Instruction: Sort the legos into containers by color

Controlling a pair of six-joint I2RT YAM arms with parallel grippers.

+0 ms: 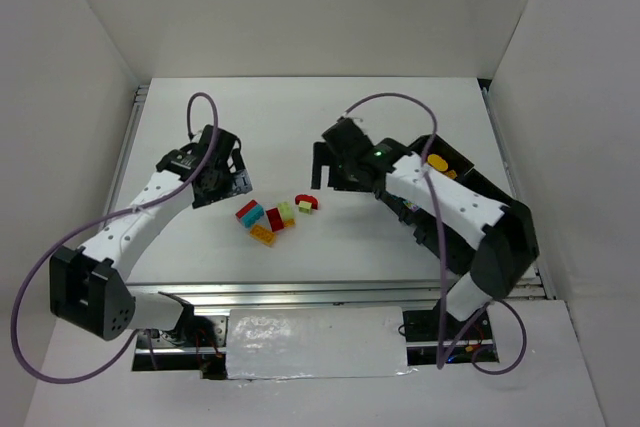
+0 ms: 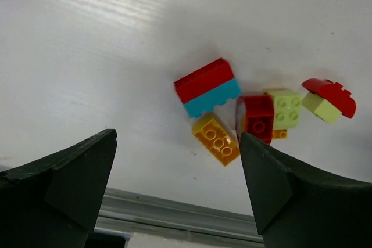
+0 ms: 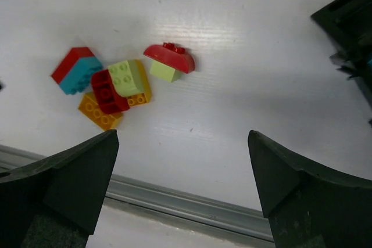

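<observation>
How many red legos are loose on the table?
3. A red brick stacked on a cyan brick on the left; a second red brick mid-cluster against a lime brick; a rounded red piece capping a small lime brick to the right. Others may be hidden.

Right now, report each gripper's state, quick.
Left gripper: open, holding nothing.
Right gripper: open, holding nothing.

1. A red plastic brick [image 2: 204,79] is seen joined to a cyan-blue plastic brick [image 2: 212,98].
2. A yellow-orange studded brick [image 2: 216,139] and a deep red square brick [image 2: 256,118] are shown.
3. A lime green studded brick [image 2: 284,108] is seen.
4. A pale lime block [image 2: 321,108] is capped by a red rounded brick [image 2: 334,93].
5. The counter [image 2: 87,56] is plain white, faintly streaked.
6. The plastic tray [image 3: 346,13] is black.
</observation>
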